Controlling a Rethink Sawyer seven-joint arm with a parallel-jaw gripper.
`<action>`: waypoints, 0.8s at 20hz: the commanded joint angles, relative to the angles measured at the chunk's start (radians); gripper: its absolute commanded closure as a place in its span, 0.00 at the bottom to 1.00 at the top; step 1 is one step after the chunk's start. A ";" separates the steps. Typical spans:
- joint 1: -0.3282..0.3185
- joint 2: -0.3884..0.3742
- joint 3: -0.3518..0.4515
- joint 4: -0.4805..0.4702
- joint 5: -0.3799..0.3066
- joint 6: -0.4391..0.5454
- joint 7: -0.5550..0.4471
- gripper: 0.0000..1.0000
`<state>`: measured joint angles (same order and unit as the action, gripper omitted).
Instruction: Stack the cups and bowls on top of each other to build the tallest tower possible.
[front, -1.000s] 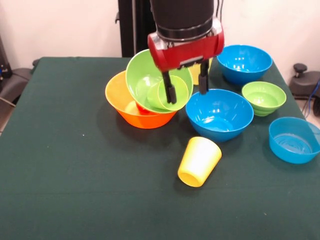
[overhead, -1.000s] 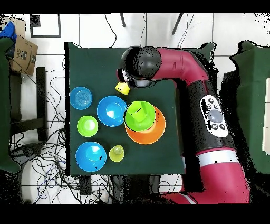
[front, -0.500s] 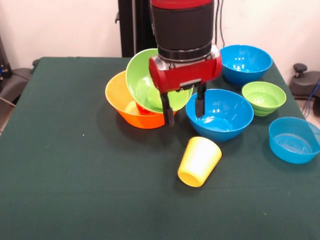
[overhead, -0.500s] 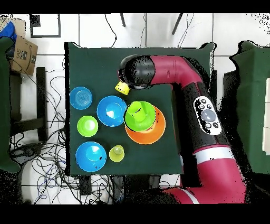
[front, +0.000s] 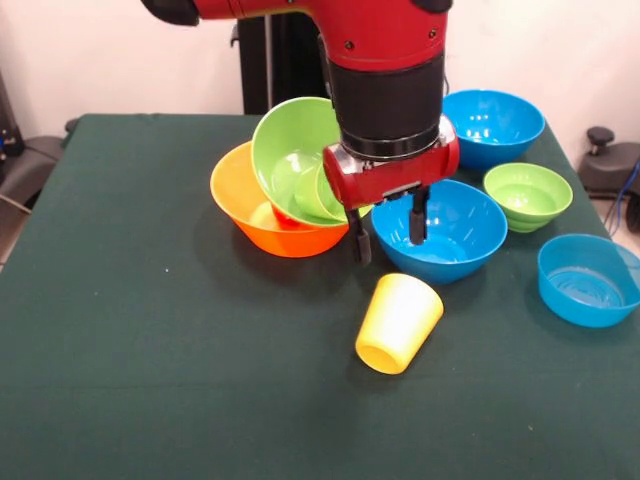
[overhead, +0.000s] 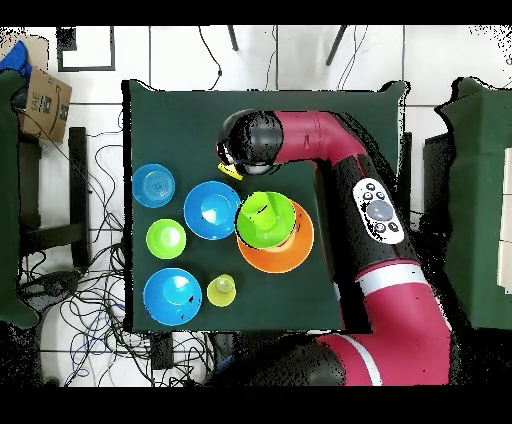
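Note:
My gripper (front: 388, 237) hangs open and empty just above and behind a bright yellow cup (front: 398, 322), which lies on its side on the green cloth. In the overhead view only a corner of that yellow cup (overhead: 230, 170) peeks out from under my wrist. The tower is a wide orange bowl (front: 245, 205) with a large lime green bowl (front: 290, 155) tilted inside it. A lime green cup (front: 329, 194) rests in the green bowl, and a bit of red (front: 285, 216) shows under it. A medium blue bowl (front: 447, 232) stands right beside my fingers.
Another blue bowl (front: 490, 125) stands at the back right, a small green bowl (front: 527, 195) beside it, and a shallow blue bowl (front: 588, 280) at the right edge. A pale yellow cup (overhead: 222, 290) stands upright near the table's edge in the overhead view.
The gripper has moved lower, almost straight down, to just above the lying yellow cup. It stays open.

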<state>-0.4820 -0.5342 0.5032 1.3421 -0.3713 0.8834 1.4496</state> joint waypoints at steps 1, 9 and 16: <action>-0.009 0.069 0.068 -0.049 -0.088 0.229 -0.373 0.00; -0.004 0.107 0.091 -0.095 -0.141 0.305 -0.424 0.00; -0.022 0.129 0.103 -0.071 -0.174 0.238 -0.406 0.00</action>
<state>-0.4932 -0.4516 0.5648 1.2904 -0.4430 1.1055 1.3736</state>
